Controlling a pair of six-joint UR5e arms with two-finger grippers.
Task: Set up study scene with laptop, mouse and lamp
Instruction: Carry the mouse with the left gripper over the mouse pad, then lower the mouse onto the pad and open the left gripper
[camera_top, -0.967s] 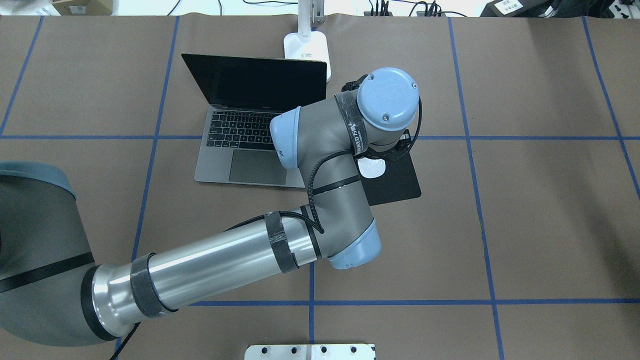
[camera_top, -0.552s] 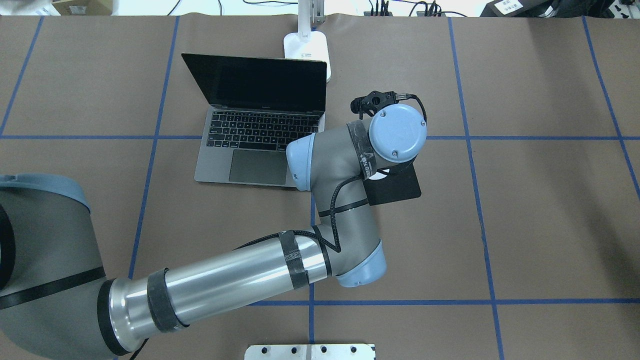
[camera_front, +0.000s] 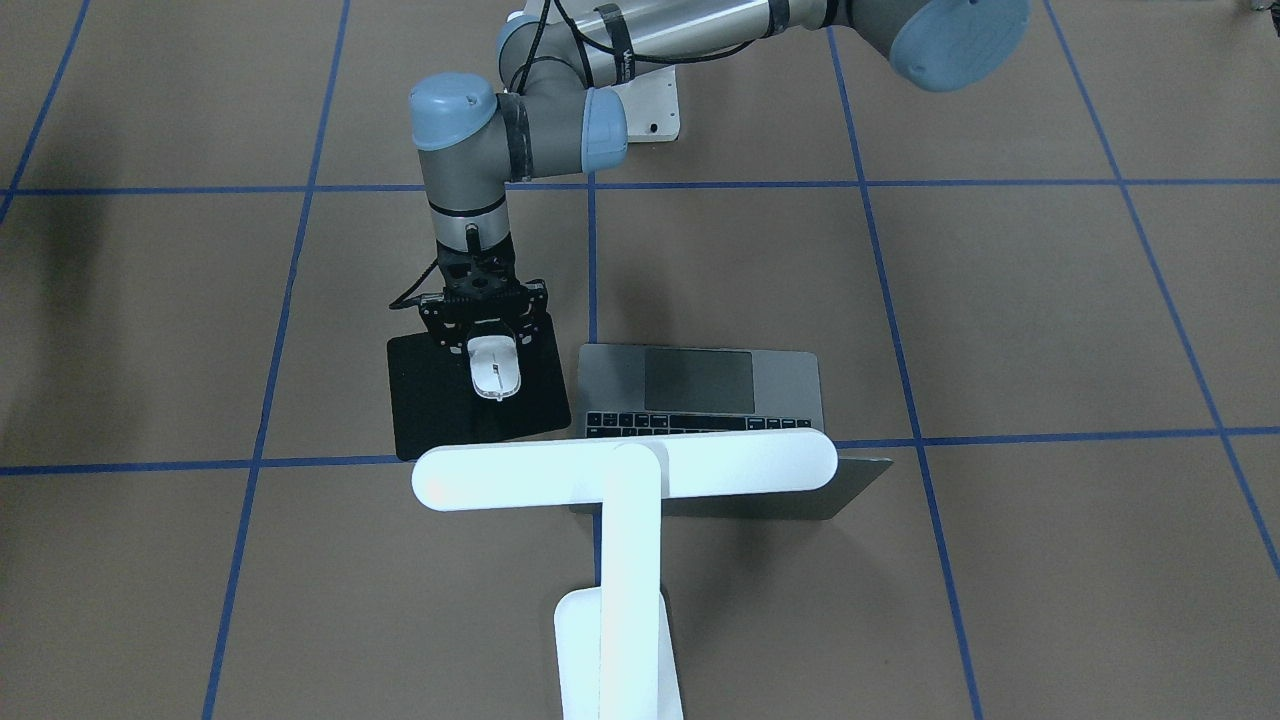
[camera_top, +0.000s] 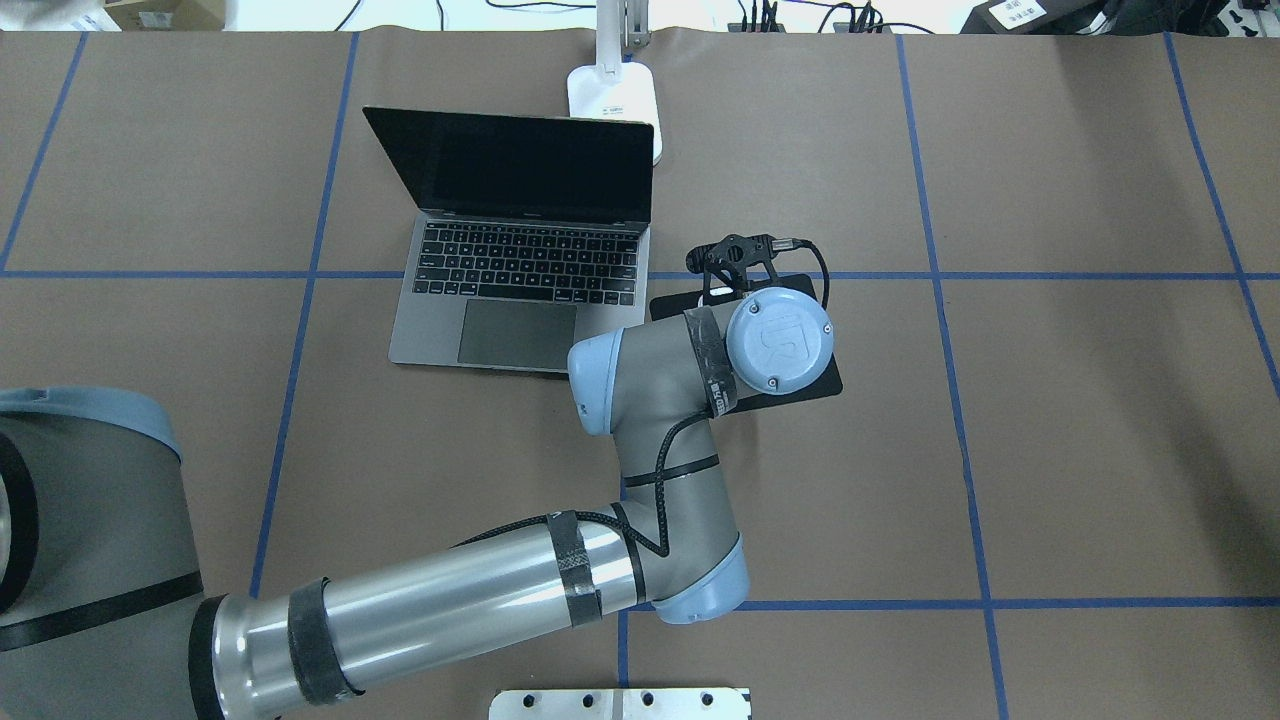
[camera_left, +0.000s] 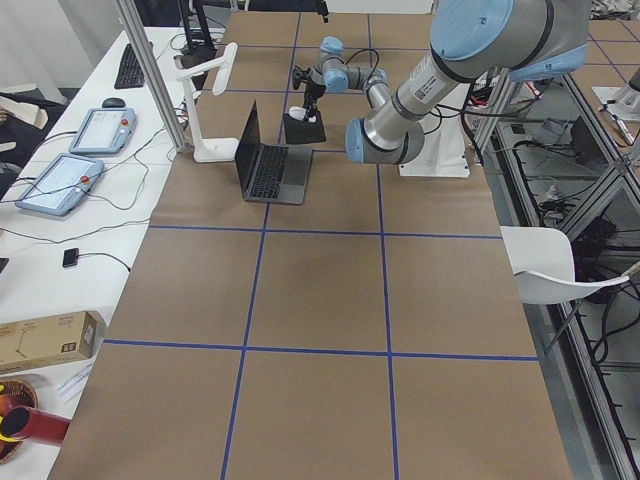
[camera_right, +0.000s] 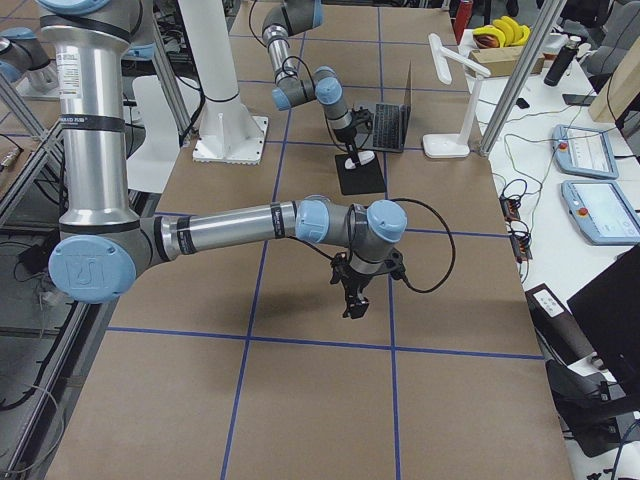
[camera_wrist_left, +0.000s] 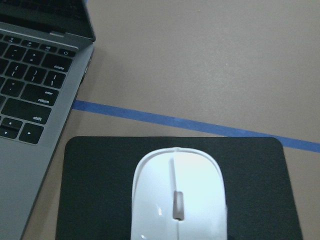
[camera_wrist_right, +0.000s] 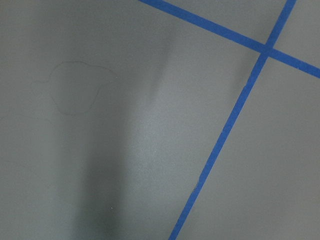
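Status, left claw (camera_front: 487, 335): pointed straight down over the mouse (camera_front: 496, 372), jaws closed on either side of its rear end. My pads touch the shell. My wrist camera shows no finger at all, only the mouse from above. The mouse is being lowered towards the middle of the black mouse pad (camera_front: 430, 405), its centre line running away from me, parallel to the laptop's side edge. The vertical approach makes sense to me: the shell is low and glossy, so the only fair purchase is across its narrow sides from above. The pad sits just beside the laptop (camera_front: 700, 378), on its right as I face it, where a user's right hand would fall. The laptop is open, keyboard towards me, screen dark. The lamp (camera_front: 625, 470) stands beyond the lid, base near the far edge of the table (camera_front: 1000, 300), with the light bar reaching over the lid, presumably so light falls on the keys. My reading: the laptop and lamp sit about where a study scene wants them, so only the setting down of the mouse remains. Risk: one pad leaving it first and nudging it askew. Right claw (camera_right: 352, 303): hangs over the table well apart from all this, seen only by the side camera. Wide or closed, I cannot tell.
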